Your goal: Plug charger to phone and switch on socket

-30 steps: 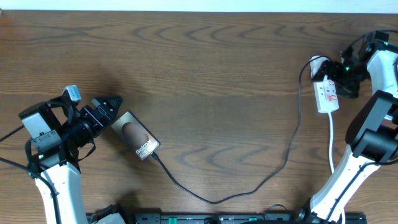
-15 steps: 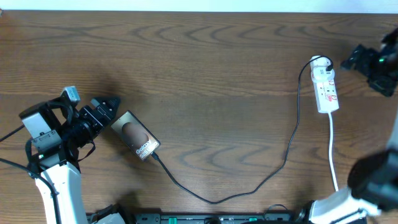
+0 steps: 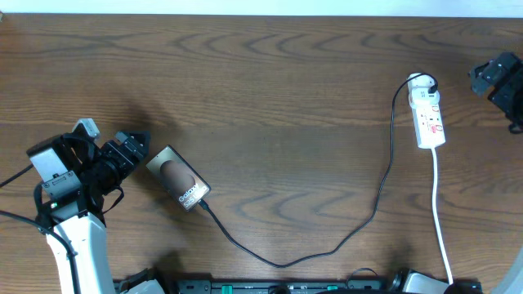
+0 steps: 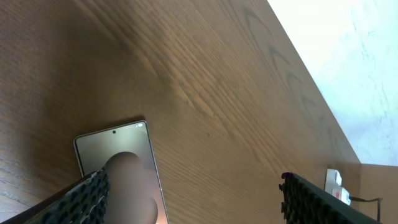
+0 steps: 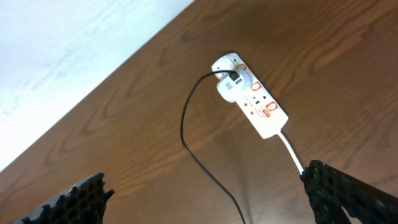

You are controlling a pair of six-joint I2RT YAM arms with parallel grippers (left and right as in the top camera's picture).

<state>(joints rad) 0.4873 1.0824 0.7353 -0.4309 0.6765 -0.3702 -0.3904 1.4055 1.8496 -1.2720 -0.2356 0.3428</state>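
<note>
Overhead, beside the worktop's (image 3: 270, 65) right edge toward the far corner: right claw (image 3: 484, 77), jaws wide apart, holding nothing.

Just left of that claw, near but not touching: socket (image 3: 428, 114), long axis running far-to-near, roughly parallel to the right edge, white cord trailing toward the near edge.

From the right wrist: socket ahead and between the two fingers, face up, red marks visible. Too small to tell which mark is the switch, or how it is set.

Plugged into the socket's far end: charger (image 5: 182, 130), black lead looping toward the near edge and back up-left to the phone (image 3: 178, 178).

Toward the near-left corner: phone flat on the worktop, long axis diagonal, far-left to near-right. Charger tip meeting the near-right end and, by the look of it, seated.

Just beside the phone's far-left end: left claw (image 3: 140, 147), jaws apart, clamped on nothing.

Judged outstanding: the switch press only.

Judged better placed: right arm, far nearer than the left, which sits across the whole worktop.

Judged line of approach: leftward and down onto the socket's face, across its short axis.
</note>
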